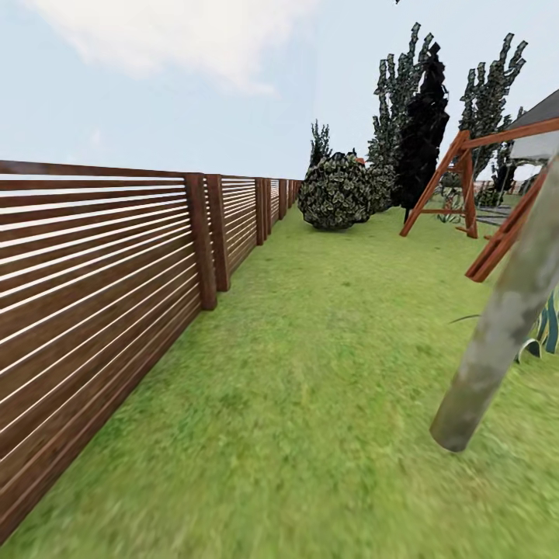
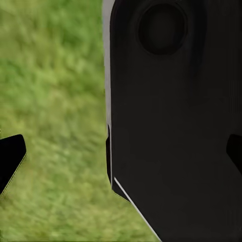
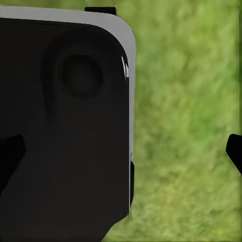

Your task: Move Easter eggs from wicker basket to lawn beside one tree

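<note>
Green lawn [image 1: 326, 365] covers most of the head view, running from near to far. On the right, close by, a pale grey-brown tree [image 1: 505, 310] trunk leans across the picture and meets the grass at its foot. Its top is cut off by the edge, so no leaves of it can be seen.

On the left, a brown wooden fence [image 1: 101, 287] of flat slats runs along the lawn and gets small far away. At the far end of the grass sits a round bush [image 1: 335, 191] with speckled leaves. Behind it stand tall dark trees [image 1: 423, 116]. To the right of the bush is a red-brown wooden frame [image 1: 473, 182] on slanted legs, and part of it is hidden behind the near trunk. Some long blue-green leaves [image 1: 547, 326] peek out by the right edge, just past the trunk.

In the left wrist view, the left end effector [image 2: 123, 154] hangs over grass. Its two dark fingertips [image 2: 10, 159] sit at opposite edges of the picture, spread wide, with nothing pinched. A big black robot part [image 2: 176, 126] with a round hollow fills the space beyond them on one side.

In the right wrist view, the right end effector [image 3: 121, 156] is also over grass, its fingertips [image 3: 234, 151] spread wide and holding nothing. A black part with a grey rim [image 3: 65, 131] blocks much of the ground there. The grass in both wrist views is blurry.
</note>
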Controlling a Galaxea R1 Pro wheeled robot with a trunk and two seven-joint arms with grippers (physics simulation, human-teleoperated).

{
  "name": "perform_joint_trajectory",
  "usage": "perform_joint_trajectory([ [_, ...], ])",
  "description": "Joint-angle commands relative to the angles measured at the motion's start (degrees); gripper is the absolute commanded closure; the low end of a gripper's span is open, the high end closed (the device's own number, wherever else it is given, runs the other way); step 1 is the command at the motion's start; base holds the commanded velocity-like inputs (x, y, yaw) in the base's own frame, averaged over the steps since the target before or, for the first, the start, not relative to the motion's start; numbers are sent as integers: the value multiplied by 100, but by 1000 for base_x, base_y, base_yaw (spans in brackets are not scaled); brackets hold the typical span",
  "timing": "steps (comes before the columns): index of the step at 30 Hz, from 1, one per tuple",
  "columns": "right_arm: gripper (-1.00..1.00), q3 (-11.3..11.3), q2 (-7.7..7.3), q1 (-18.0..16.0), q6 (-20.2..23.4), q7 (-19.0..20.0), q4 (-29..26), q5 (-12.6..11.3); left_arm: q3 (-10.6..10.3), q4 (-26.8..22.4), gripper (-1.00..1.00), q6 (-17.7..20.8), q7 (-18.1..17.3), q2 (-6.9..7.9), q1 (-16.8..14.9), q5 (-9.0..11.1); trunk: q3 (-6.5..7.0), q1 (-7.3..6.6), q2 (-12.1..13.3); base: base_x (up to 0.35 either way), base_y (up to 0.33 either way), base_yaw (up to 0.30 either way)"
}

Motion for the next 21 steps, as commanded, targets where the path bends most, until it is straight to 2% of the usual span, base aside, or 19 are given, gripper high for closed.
perform_joint_trajectory([
  [1,-100,0,0,-7,1,-4,11,-1,-1,-4,-100,2,3,0,1,-3,-4,3,-2,330,0,0],
  [21,-100,2,0,-7,1,-4,11,-1,18,-4,-100,4,-5,5,0,10,-4,3,-2,330,0,0],
])
